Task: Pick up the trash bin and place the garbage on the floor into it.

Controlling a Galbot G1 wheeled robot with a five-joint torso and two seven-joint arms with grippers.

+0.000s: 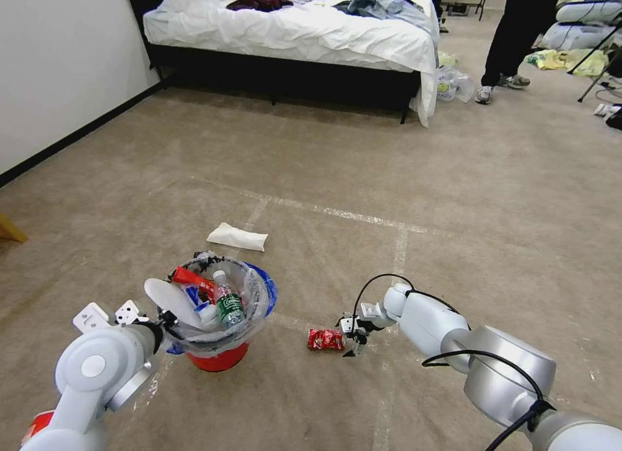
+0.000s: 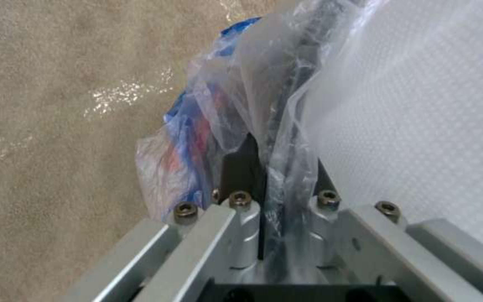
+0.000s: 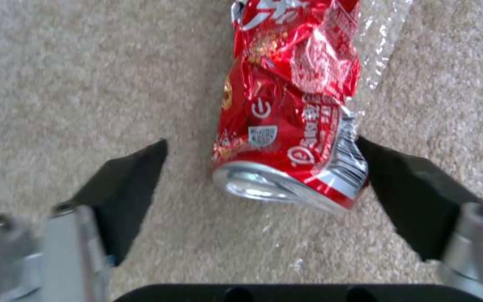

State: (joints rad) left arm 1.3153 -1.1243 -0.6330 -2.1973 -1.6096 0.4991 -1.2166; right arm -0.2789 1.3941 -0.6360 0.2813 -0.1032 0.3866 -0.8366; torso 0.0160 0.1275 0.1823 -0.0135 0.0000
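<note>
The red trash bin (image 1: 218,359), lined with a clear bag (image 2: 236,100), stands on the beige carpet floor (image 1: 466,205). It holds a green-label bottle (image 1: 228,303), a white slipper (image 1: 170,300) and a red wrapper. My left gripper (image 1: 166,321) is shut on the bin's bagged rim, its fingers (image 2: 241,167) pinching the plastic. A crushed red drink can (image 1: 325,339) lies to the right of the bin. My right gripper (image 1: 354,338) is open just beside it, the can's (image 3: 292,117) near end between the spread fingers (image 3: 132,184). A white crumpled piece of garbage (image 1: 237,237) lies beyond the bin.
A bed (image 1: 291,30) with clothes heaped on it stands at the back, and a white wall (image 1: 58,69) runs along the left. A person's legs (image 1: 518,43) and scattered bags (image 1: 453,85) are at the far right. Shiny tape lines (image 1: 337,212) cross the carpet.
</note>
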